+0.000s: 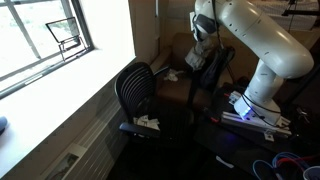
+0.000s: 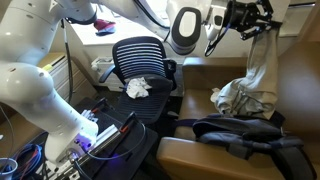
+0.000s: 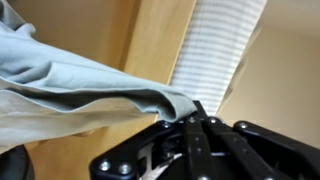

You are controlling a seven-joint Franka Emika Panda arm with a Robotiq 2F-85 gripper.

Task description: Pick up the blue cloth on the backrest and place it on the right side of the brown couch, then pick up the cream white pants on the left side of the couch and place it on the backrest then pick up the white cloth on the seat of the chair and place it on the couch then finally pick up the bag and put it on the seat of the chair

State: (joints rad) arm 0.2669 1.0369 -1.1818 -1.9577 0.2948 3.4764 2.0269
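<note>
While the gripper (image 2: 247, 24) clamps the pants (image 2: 262, 70) by their top, they hang lengthwise straight down above the couch (image 2: 200, 155)

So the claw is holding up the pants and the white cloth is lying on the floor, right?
No. The claw is holding up the pants, but the white cloth is lying on the seat of the chair, not on the floor. An exterior view shows it.
</note>
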